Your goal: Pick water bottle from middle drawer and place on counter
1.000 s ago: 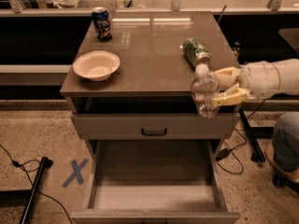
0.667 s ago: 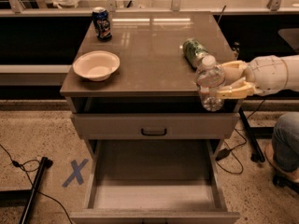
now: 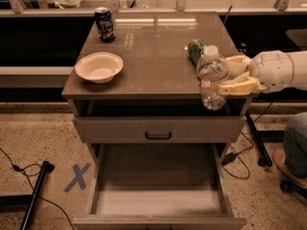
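My gripper (image 3: 229, 74) comes in from the right and is shut on the water bottle (image 3: 211, 78), a clear ribbed bottle with a white cap. The bottle is upright, held at the counter's (image 3: 153, 56) front right edge, its base hanging below the slab's front lip. The middle drawer (image 3: 158, 186) is pulled out below, its flat floor bare. A drawer front with a small black handle (image 3: 158, 129) is shut above it.
A white bowl (image 3: 99, 66) sits at the counter's front left. A blue can (image 3: 104, 24) stands at the back left. A green can (image 3: 196, 50) lies just behind the bottle. A person's leg and chair (image 3: 293, 152) are at the right. A blue X (image 3: 77, 177) marks the floor.
My gripper has lifted the bottle a little. The bottle now stands more upright.
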### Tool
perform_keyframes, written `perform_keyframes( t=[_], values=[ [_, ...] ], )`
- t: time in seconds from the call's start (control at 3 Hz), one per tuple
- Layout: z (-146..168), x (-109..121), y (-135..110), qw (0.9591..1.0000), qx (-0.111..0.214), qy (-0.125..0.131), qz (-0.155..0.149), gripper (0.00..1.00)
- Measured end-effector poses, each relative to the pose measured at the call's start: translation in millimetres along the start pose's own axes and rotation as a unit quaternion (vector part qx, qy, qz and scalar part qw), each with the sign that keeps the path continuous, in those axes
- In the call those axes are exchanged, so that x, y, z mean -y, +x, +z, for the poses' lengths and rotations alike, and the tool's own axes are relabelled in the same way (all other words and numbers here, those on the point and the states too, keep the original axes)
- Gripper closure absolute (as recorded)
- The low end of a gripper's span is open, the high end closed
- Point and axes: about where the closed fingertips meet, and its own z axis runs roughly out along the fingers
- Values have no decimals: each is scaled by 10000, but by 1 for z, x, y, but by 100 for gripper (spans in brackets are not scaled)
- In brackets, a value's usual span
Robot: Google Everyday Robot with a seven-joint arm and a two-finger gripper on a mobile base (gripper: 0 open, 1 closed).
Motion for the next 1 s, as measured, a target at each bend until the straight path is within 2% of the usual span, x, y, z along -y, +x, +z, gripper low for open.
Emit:
perform_keyframes(
  t=[0.33, 0.67, 1.0],
  values=[
    [9, 9, -24, 9990, 212, 160, 372, 100],
    [9, 28, -30, 9955, 396, 428, 753, 100],
    [-1, 59, -26, 9901, 742, 765, 916, 100]
  ],
)
